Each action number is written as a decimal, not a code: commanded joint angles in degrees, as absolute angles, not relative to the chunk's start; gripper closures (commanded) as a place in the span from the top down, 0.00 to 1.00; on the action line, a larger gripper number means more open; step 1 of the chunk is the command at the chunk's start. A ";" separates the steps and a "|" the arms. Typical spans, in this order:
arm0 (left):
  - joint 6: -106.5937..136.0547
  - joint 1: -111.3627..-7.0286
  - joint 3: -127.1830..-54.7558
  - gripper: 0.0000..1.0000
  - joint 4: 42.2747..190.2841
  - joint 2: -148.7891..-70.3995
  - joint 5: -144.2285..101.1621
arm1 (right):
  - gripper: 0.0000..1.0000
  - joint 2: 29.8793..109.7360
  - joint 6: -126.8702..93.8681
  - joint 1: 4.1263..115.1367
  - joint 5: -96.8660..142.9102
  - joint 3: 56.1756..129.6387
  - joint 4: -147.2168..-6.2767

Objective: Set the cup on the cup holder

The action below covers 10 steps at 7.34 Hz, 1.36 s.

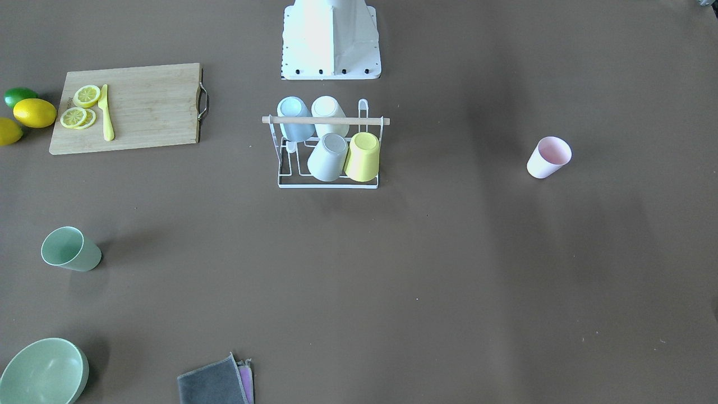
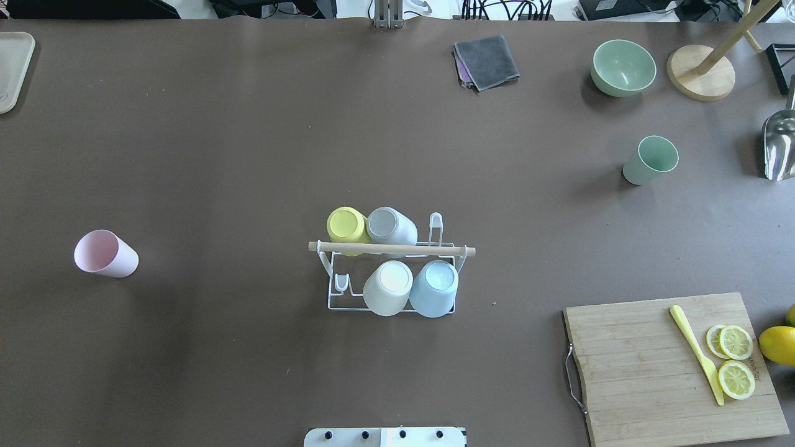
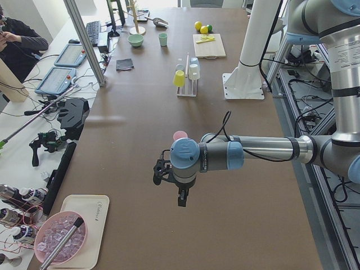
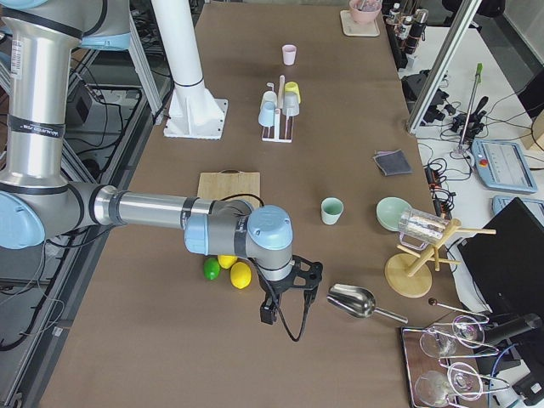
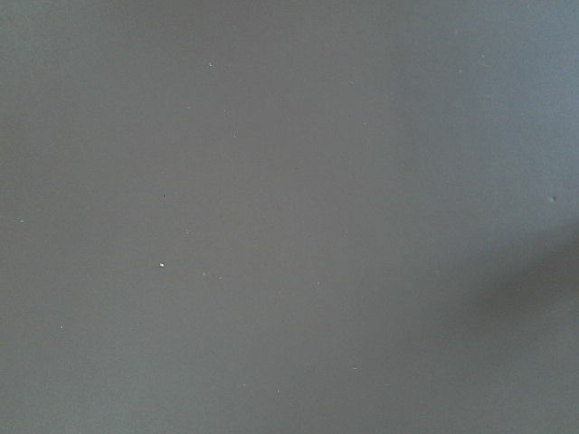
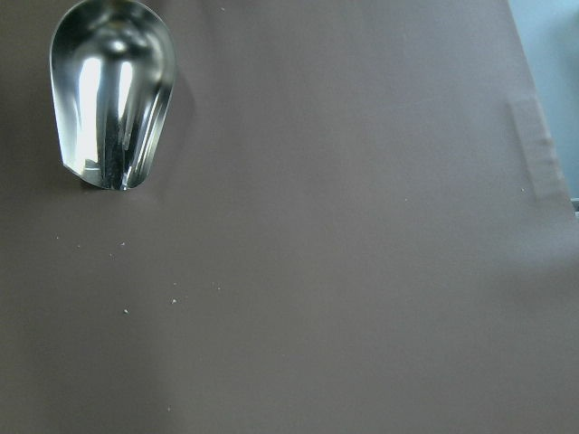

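The white wire cup holder (image 2: 391, 249) with a wooden rod handle stands at the table's middle, also in the front view (image 1: 325, 120). It holds several upturned cups: yellow, grey, white and pale blue. A pink cup (image 2: 105, 253) stands upright on the robot's left, also in the front view (image 1: 548, 157). A green cup (image 2: 649, 160) stands upright on the far right, also in the front view (image 1: 70, 249). My left gripper (image 3: 181, 199) shows only in the left side view, hanging above bare table near the pink cup (image 3: 180, 135). My right gripper (image 4: 269, 313) shows only in the right side view, above the table's right end. I cannot tell whether either is open.
A wooden cutting board (image 2: 671, 372) with lemon slices and a yellow knife lies near right, with lemons (image 2: 777, 344) beside it. A green bowl (image 2: 623, 67), a grey cloth (image 2: 486, 61), a wooden stand base (image 2: 700, 79) and a metal scoop (image 2: 779, 146) sit far right.
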<state>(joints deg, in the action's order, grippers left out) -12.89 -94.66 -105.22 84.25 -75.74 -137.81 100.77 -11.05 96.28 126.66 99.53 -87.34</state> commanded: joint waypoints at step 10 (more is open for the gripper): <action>-12.92 -94.57 -104.15 0.99 93.16 -75.94 -136.14 | 1.00 102.65 -10.99 96.33 128.05 99.93 -87.45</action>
